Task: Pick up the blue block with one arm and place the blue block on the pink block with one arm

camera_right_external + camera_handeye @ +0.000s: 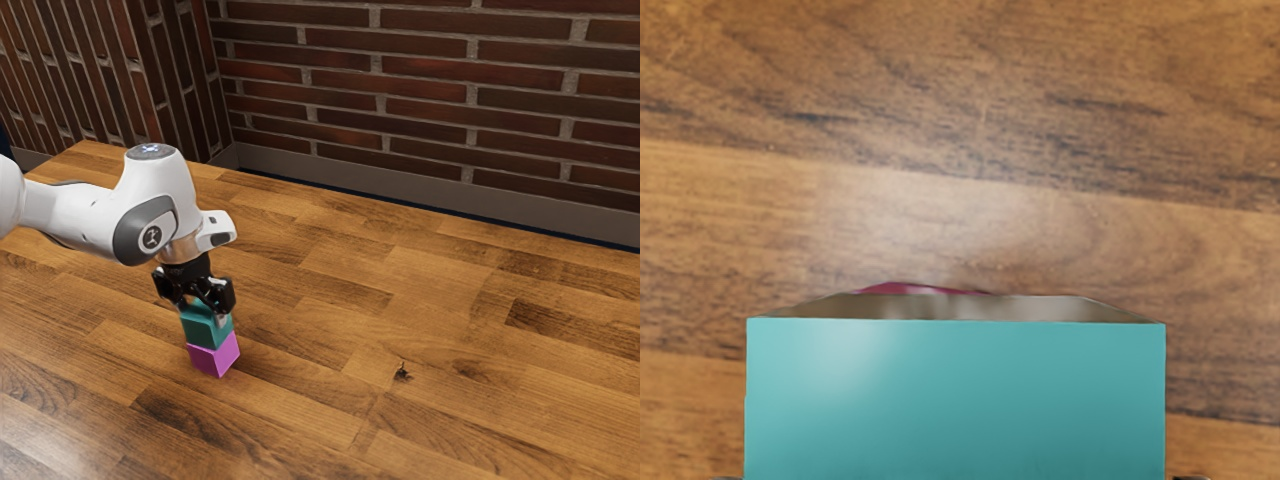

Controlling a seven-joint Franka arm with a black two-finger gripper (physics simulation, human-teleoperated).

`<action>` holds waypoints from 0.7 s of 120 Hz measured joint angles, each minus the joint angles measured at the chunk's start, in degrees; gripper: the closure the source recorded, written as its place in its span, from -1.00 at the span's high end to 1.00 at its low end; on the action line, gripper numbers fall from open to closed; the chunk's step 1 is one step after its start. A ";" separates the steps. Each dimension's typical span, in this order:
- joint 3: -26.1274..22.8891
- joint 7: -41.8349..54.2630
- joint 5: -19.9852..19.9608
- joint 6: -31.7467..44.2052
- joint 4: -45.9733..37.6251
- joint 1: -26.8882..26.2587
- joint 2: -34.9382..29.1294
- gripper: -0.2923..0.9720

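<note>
The blue block [209,331] is teal in colour and sits squarely on top of the pink block [213,356] on the wooden table. My gripper [200,306] comes straight down onto it, and its black fingers [221,297] press the block's upper part from two sides, so it is shut on the blue block. In the wrist view the blue block [955,398] lies right under the hand, and a thin sliver of the pink block [920,289] peeks out beyond its far edge.
The wooden table [450,300] spreads wide to the exterior view's right. A small dark mark [402,373] lies on it to the right of the stack. A brick wall [420,90] runs along the back.
</note>
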 joint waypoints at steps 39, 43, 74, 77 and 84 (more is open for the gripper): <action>-1.35 0.66 -0.16 -0.81 0.38 1.48 -4.40 0.50; -1.70 0.71 -0.16 -1.51 0.53 1.48 -6.31 0.50; -2.02 1.18 0.08 -16.05 4.84 0.15 -16.65 0.53; -1.99 1.26 0.10 -17.35 5.03 0.15 -16.80 0.53; -1.95 1.45 0.12 -19.82 5.25 0.15 -16.96 0.53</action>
